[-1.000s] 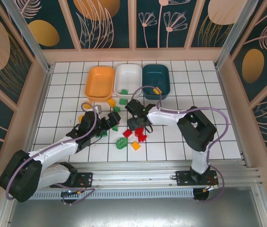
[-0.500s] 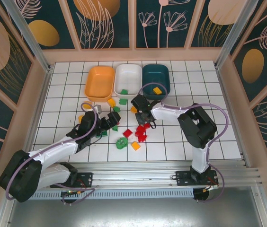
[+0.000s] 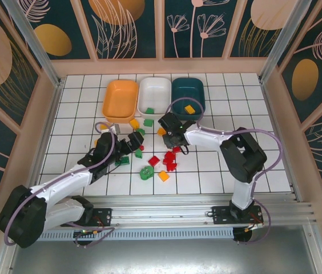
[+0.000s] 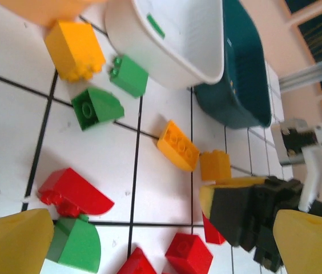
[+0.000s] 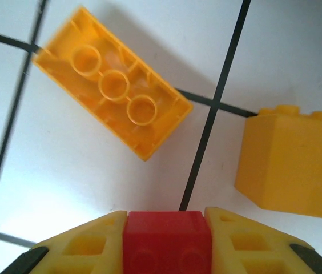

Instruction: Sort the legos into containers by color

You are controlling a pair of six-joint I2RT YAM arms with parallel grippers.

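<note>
Right wrist view showed my right gripper (image 5: pixel 166 254) clamped on a red brick (image 5: pixel 166 231), held squarely between the yellow fingers at the bottom centre of the frame. On the white tiles (image 5: pixel 92 182) above it lay a flat yellow brick (image 5: pixel 112 80), hollow side up, at upper left. A yellow cube (image 5: pixel 289 165) stood at the right, and neither touched my fingers.

My left gripper (image 4: pixel 161 251) was spread wide and held nothing, its fingertips in the two bottom corners of the left wrist frame.

I judged the pick as made and the carry as the step ahead. From the top camera, the white bin (image 3: pixel 155 91) held a green piece (image 3: pixel 149 110) and the teal bin (image 3: pixel 185 91) a yellow piece (image 3: pixel 189 108). So red likely belonged in the orange bin (image 3: pixel 121 97), leftmost of the row at upper centre. The next move called for a straight lift clear of the neighbouring bricks. Then came a pass up and left that kept off my left arm.
</note>
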